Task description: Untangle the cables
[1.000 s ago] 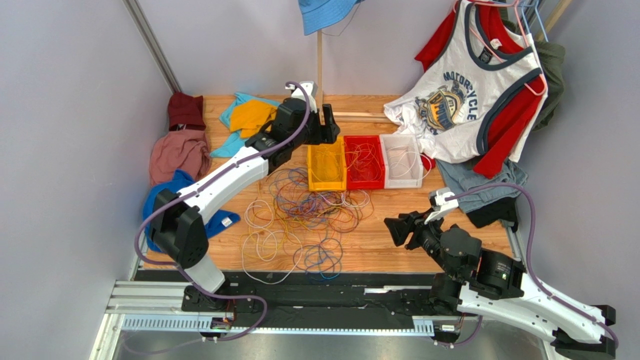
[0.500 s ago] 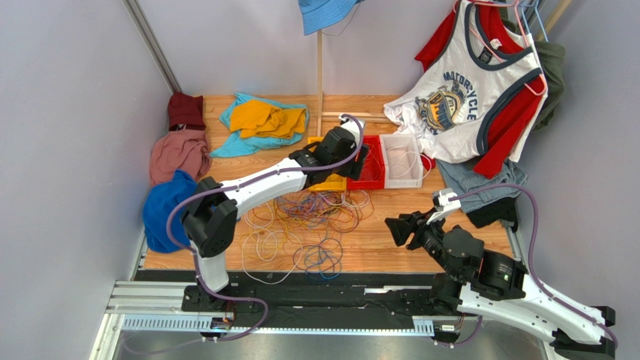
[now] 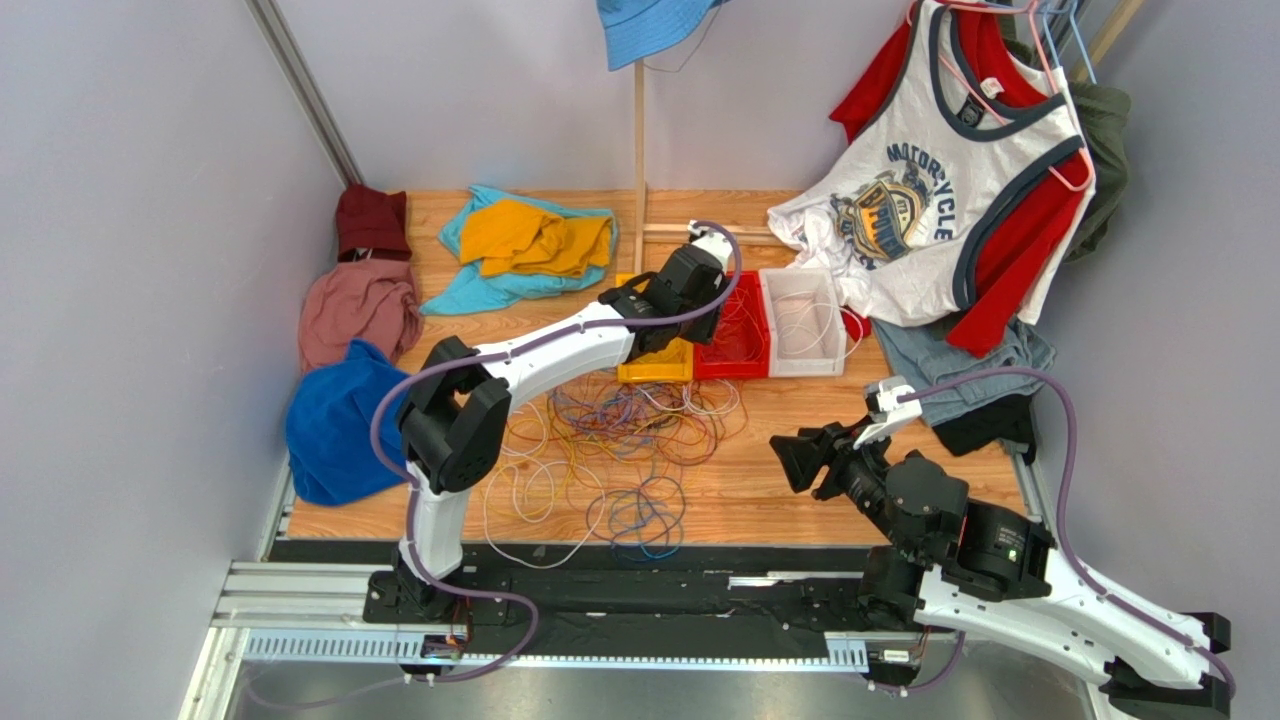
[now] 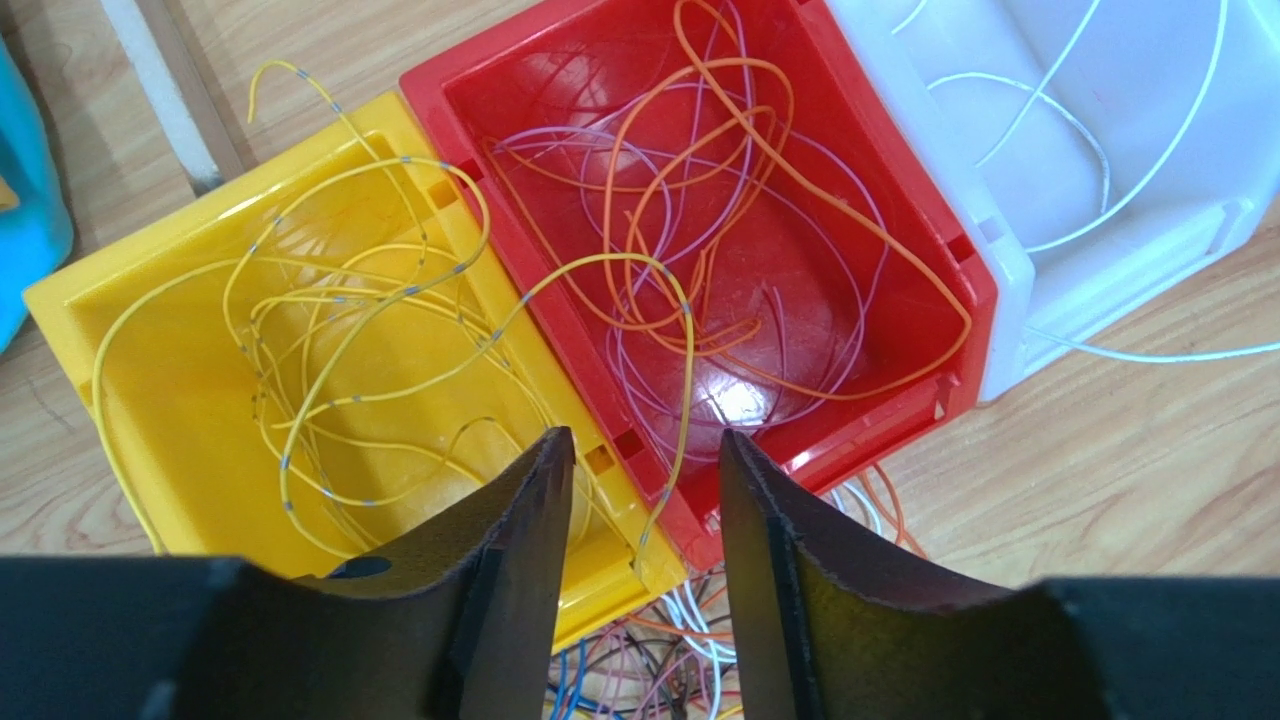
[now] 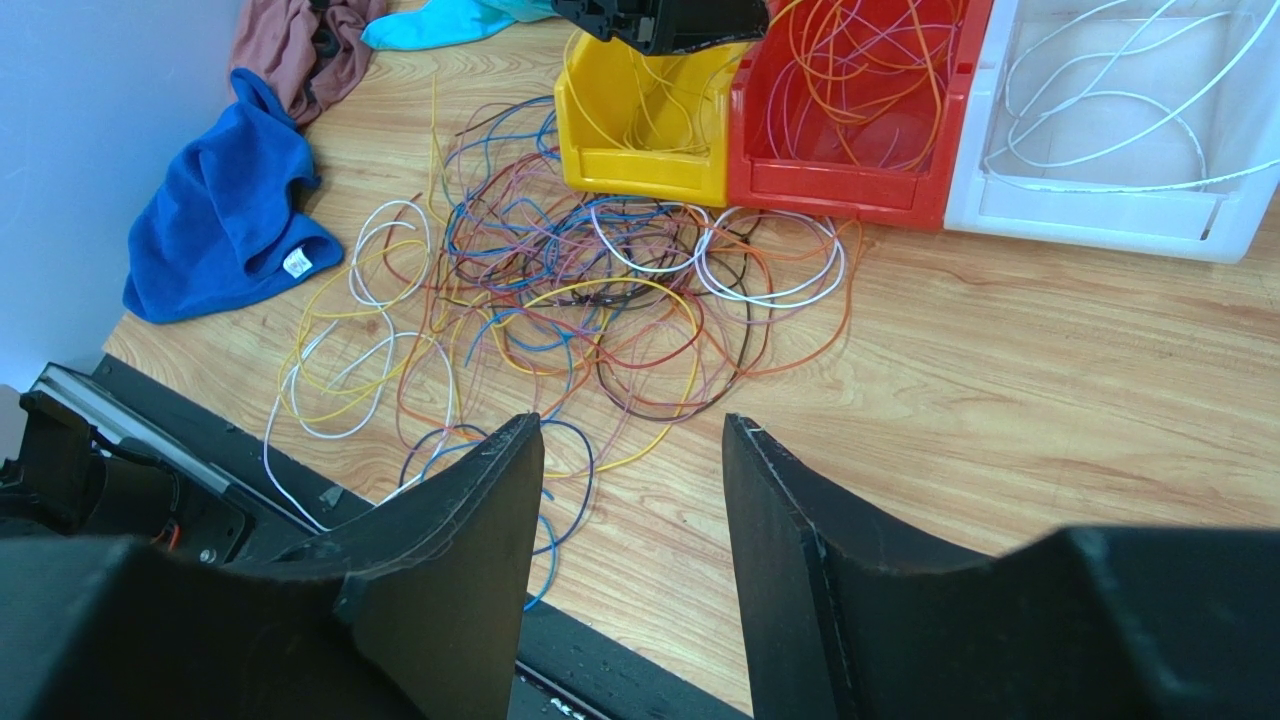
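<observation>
A tangle of thin coloured cables (image 3: 616,435) lies on the wooden table in front of three bins: yellow (image 3: 661,365), red (image 3: 747,342) and white (image 3: 804,318). My left gripper (image 3: 718,308) hovers over the seam between the yellow bin (image 4: 166,435) and the red bin (image 4: 962,300). It (image 4: 646,438) is open, and a yellow cable (image 4: 690,360) draped over both rims passes loosely between the fingers, unclamped. Orange and purple cables lie in the red bin, white ones in the white bin (image 4: 1142,195). My right gripper (image 3: 796,458) hangs open and empty right of the tangle (image 5: 571,300); in its wrist view wood and some cables on the table show between its fingers.
Clothes ring the table: a blue cloth (image 3: 331,428), a pink one (image 3: 353,308), a maroon one (image 3: 371,221), and teal and orange ones (image 3: 526,243). A hanging shirt (image 3: 947,195) and grey garments (image 3: 962,375) are at the right. A wooden pole (image 3: 639,143) stands behind the bins.
My left arm swung right, from behind the yellow bin to over the yellow and red bins, and its jaws have narrowed. The right arm has not moved.
</observation>
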Robot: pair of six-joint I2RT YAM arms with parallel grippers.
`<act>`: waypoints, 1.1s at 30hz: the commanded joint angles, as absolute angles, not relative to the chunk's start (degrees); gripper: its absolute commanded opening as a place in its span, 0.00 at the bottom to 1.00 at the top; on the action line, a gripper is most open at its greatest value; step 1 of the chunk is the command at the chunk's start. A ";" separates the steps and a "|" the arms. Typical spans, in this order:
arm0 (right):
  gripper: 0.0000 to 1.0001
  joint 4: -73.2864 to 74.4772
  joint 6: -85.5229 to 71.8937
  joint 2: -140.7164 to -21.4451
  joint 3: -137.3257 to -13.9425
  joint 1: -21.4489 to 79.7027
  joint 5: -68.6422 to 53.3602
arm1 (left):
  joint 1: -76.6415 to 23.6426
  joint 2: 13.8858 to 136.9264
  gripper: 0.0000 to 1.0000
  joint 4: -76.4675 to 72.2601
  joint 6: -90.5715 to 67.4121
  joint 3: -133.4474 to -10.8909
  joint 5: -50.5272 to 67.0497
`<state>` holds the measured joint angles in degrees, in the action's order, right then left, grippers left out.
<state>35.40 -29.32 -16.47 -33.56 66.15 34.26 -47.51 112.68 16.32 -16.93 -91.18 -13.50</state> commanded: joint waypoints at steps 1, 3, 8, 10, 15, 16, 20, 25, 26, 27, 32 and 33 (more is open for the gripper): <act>0.51 34.19 -29.53 -16.43 -33.22 66.27 35.07 | -47.64 114.43 0.48 16.52 -15.91 -93.60 -13.98; 0.51 34.02 -29.45 -16.61 -33.13 66.27 34.98 | -47.64 114.61 0.47 16.61 -15.82 -93.60 -13.97; 0.51 33.93 -29.62 -16.70 -32.96 66.36 34.89 | -47.64 114.96 0.47 16.70 -15.82 -93.60 -13.89; 0.51 33.93 -29.53 -16.70 -32.96 66.27 34.89 | -47.64 115.14 0.41 16.70 -15.82 -93.60 -13.80; 0.51 34.19 -29.71 -16.61 -32.96 66.27 34.98 | -47.64 113.39 0.00 16.70 -16.78 -92.46 -15.55; 0.51 34.19 -29.79 -16.61 -32.96 66.27 34.98 | -47.64 112.60 0.00 16.35 -16.96 -91.24 -17.12; 0.51 34.10 -29.88 -16.44 -32.96 66.27 34.80 | -47.20 106.62 0.00 13.72 -18.54 -86.41 -20.12; 0.51 34.19 -30.15 -16.00 -32.78 66.27 34.63 | -44.65 100.99 0.00 13.89 -24.68 -79.65 -21.53; 0.51 34.28 -30.23 -15.82 -32.70 66.27 34.63 | -43.60 100.55 0.00 13.28 -26.96 -78.24 -21.10; 0.51 34.28 -30.23 -15.65 -32.70 66.36 34.54 | -43.07 100.46 0.00 12.58 -27.68 -76.92 -20.57; 0.51 34.54 -30.41 -15.56 -32.78 66.27 34.37 | -41.66 104.67 0.00 13.44 -28.74 -77.51 -19.95; 0.51 34.54 -30.50 -15.47 -32.78 66.36 34.28 | -41.49 106.68 0.00 13.97 -28.65 -78.30 -19.86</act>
